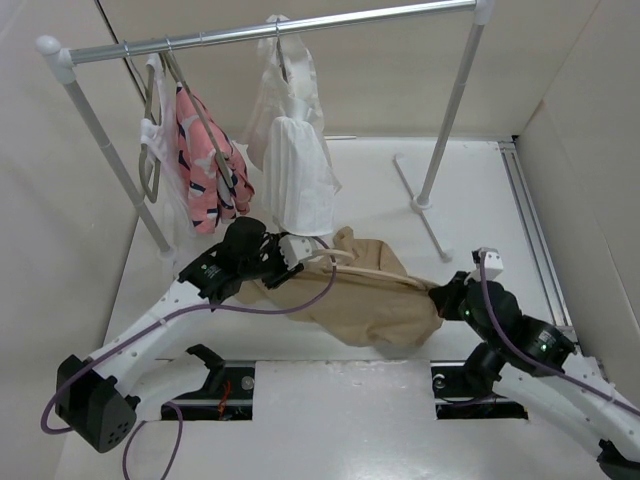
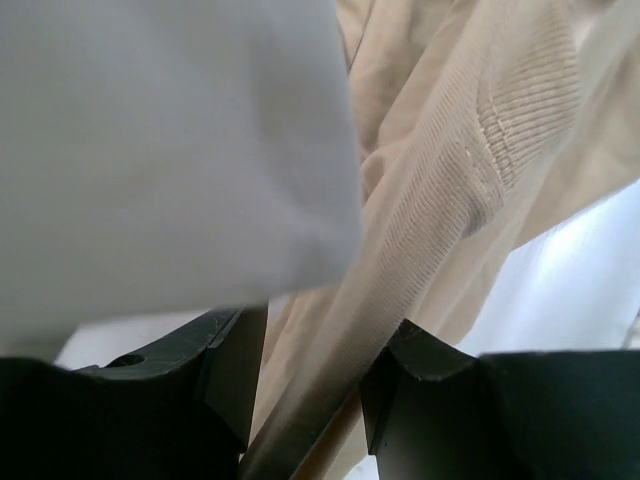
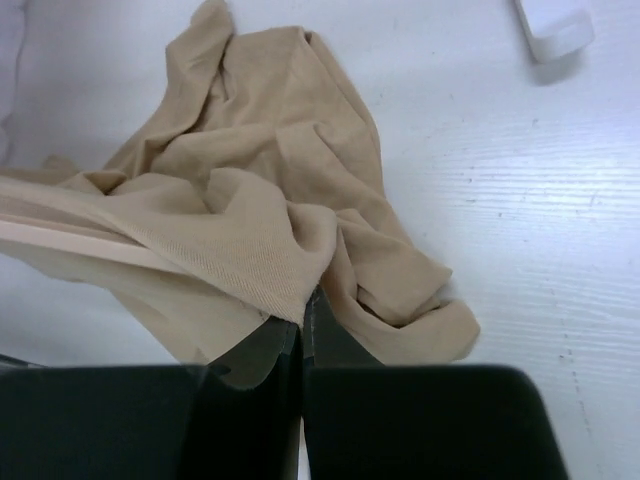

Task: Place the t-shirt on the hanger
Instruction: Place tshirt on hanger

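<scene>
Left gripper (image 1: 298,260) clamps the hanger (image 1: 372,273) steady at the collar of the t-shirt (image 1: 370,312), bunched on the table (image 1: 460,225) between the arms, while right gripper (image 1: 438,297), pinched shut on its edge, seems set to draw fabric over.

The top camera is looking down from behind over the whole table (image 1: 480,200); both wrist cameras are pointing very close at the t-shirt (image 1: 370,300), which all three are sharing.

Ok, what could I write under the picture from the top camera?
Left gripper holds the hanger, right gripper pinches the t-shirt, under a clothes rail.
</scene>
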{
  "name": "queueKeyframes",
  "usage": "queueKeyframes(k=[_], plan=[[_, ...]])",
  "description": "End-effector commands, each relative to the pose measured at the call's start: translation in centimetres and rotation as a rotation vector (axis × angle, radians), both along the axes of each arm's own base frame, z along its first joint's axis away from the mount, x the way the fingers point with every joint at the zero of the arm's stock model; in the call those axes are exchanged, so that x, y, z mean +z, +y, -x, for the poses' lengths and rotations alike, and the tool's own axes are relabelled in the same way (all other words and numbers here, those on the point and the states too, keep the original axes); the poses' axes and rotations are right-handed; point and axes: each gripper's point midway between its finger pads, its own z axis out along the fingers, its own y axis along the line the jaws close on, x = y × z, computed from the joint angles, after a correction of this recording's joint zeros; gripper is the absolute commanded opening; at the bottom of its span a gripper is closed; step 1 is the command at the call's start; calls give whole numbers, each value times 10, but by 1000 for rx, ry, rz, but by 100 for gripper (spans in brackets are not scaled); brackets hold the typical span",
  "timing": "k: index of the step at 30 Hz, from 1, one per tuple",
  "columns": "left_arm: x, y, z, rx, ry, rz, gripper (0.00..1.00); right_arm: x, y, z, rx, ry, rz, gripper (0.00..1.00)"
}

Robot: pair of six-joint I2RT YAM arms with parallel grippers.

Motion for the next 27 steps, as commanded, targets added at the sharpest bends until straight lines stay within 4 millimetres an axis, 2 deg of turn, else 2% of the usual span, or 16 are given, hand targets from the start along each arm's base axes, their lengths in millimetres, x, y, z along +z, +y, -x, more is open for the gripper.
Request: queueKeyframes(k=[1, 6, 10, 11, 13, 14, 15, 17, 19, 20, 21, 22, 23, 25, 26, 27], plan=[[-3, 23, -16, 59, -83, -121, 0, 46, -14, -10, -6, -76, 125, 0], [-9, 31, -18, 73, -90, -177, 0, 69, -14, -15, 127, -115, 328, 0], [-14, 25, -5, -5, -66, -188, 0, 86, 47, -18, 488, -249, 346, 0], [-9, 18, -1, -42, -62, -164, 0, 101, 65, -23, 541, -328, 313, 0], [-1, 2, 18, -151, -22, -85, 0, 107, 94, -26, 691, -412, 328, 0], [9, -5, 25, -189, -26, -51, 0, 112, 114, -15, 815, -455, 283, 0], [12, -8, 28, -207, -19, -36, 0, 123, 128, -19, 860, -516, 264, 0], [14, -15, 44, -267, -11, -24, 0, 130, 144, -9, 988, -583, 221, 0], [16, -16, 49, -281, -6, -12, 0, 126, 147, -13, 1034, -584, 210, 1], [19, -17, 55, -301, 2, 5, 0, 128, 147, -15, 1048, -590, 209, 8], [19, -17, 55, -302, 2, 5, 0, 116, 144, -12, 1080, -541, 207, 12], [18, -16, 59, -291, 22, 22, 0, 106, 137, -21, 1064, -498, 219, 19], [20, -17, 58, -291, 13, 27, 0, 98, 132, -23, 1069, -471, 239, 42], [22, -18, 60, -293, 15, 40, 0, 82, 116, -26, 1071, -391, 267, 54], [22, -18, 60, -293, 15, 40, 0, 83, 111, -28, 1075, -399, 295, 62], [21, -17, 61, -293, 24, 35, 0, 84, 110, -26, 1085, -400, 310, 82]])
